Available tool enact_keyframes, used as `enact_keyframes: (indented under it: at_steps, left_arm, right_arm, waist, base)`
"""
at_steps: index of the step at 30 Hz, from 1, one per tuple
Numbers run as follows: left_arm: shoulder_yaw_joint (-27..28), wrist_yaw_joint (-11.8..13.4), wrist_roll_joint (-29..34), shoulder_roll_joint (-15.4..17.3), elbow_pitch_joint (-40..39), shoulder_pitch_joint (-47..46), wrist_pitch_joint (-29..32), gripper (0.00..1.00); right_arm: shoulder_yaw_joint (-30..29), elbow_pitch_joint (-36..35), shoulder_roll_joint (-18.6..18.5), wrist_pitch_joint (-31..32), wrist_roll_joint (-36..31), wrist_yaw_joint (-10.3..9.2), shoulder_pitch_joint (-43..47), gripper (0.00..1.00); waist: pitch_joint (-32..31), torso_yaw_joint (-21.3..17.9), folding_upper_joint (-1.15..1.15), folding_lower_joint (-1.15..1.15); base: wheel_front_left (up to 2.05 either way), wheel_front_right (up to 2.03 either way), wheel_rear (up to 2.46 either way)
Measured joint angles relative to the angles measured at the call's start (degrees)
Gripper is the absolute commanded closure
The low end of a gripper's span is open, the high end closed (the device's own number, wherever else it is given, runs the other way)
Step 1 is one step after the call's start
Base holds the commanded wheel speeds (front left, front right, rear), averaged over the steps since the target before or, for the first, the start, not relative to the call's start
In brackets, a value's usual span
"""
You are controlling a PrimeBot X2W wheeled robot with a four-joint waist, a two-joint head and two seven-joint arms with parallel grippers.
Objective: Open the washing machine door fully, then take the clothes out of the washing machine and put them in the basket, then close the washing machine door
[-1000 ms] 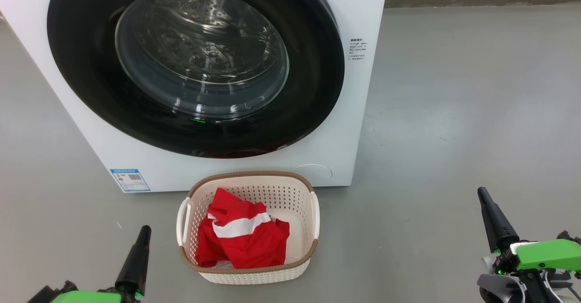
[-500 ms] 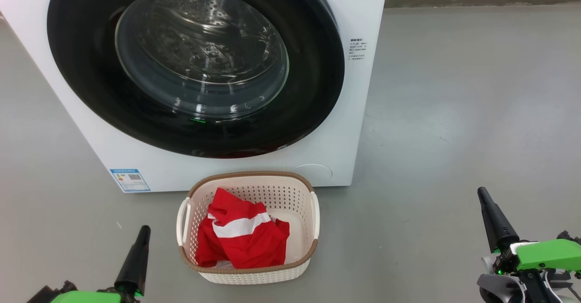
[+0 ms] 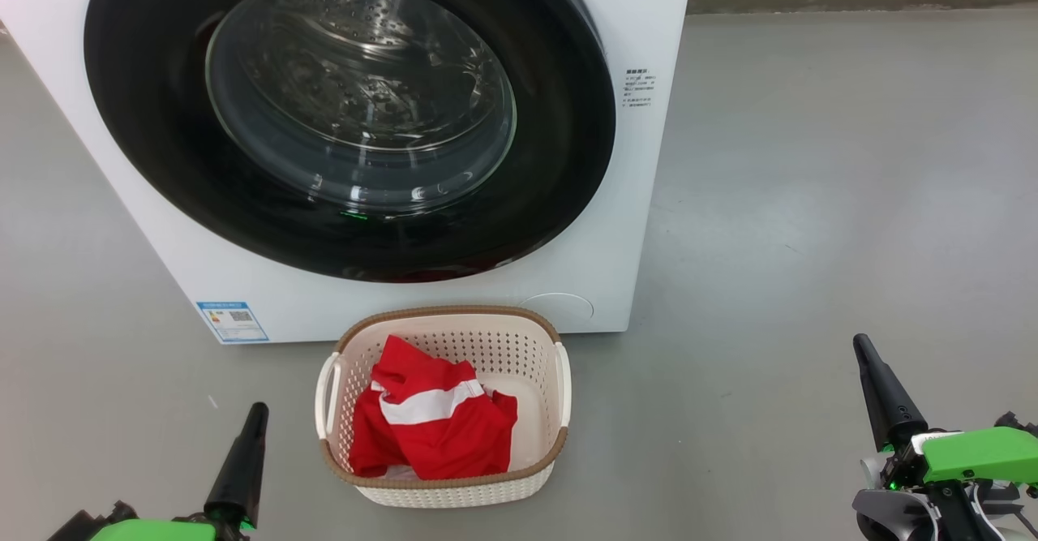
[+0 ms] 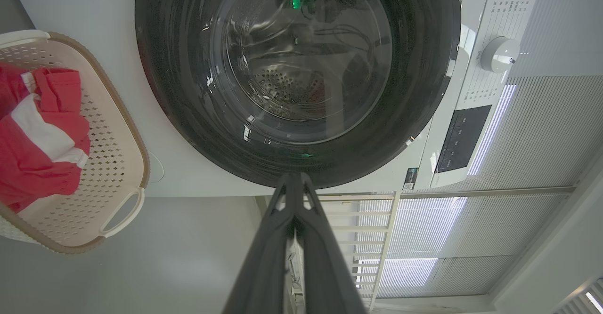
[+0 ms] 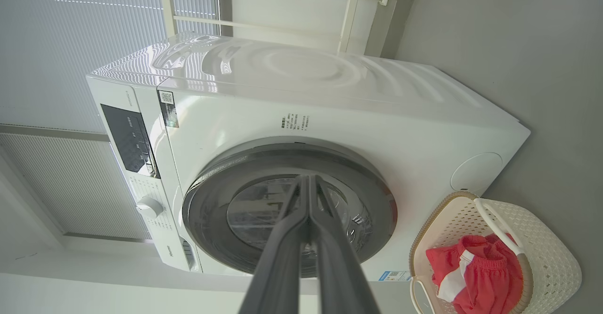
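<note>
The white washing machine [image 3: 641, 200] stands ahead with its round black-rimmed door [image 3: 349, 115] flat against the front, closed; the steel drum shows through the glass. On the floor in front sits the cream basket [image 3: 442, 486] with the red and white clothes [image 3: 434, 427] inside it. My left gripper [image 3: 258, 410] is low at the left of the basket, shut and empty. At the lower right, well clear of the basket, my right gripper [image 3: 859, 341] is also shut on nothing. The door [image 4: 297, 74] and clothes [image 5: 476, 276] appear in the wrist views too.
Grey floor [image 3: 811, 200] spreads to the right of the machine and around the basket. A control panel with a dial [image 4: 499, 54] sits on the machine's top front. White blinds and a window frame [image 5: 348, 8] stand behind the machine.
</note>
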Motion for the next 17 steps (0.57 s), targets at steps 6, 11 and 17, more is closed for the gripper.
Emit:
enact_keyframes:
  at_steps: [6,11,17]
  left_arm:
    - [0.04,0.0,0.01,-0.02,0.0,0.0,0.0,1.0]
    - [0.09,0.0,0.01,-0.23,0.0,0.0,0.0,1.0]
    - [0.14,0.0,0.01,-0.29,0.0,0.0,0.0,1.0]
  right_arm:
    - [0.0,0.0,0.0,0.0,0.0,0.01,0.0,1.0]
    - [0.0,0.0,0.0,0.0,0.0,0.0,0.0,1.0]
    - [0.0,0.0,0.0,0.0,0.0,0.0,0.0,1.0]
  waist:
    - [0.0,0.0,0.0,0.0]
    - [0.0,0.0,0.0,0.0]
    - [0.0,0.0,0.0,0.0]
  base:
    - [0.0,0.0,0.0]
    - [0.0,0.0,0.0]
    - [0.0,0.0,0.0]
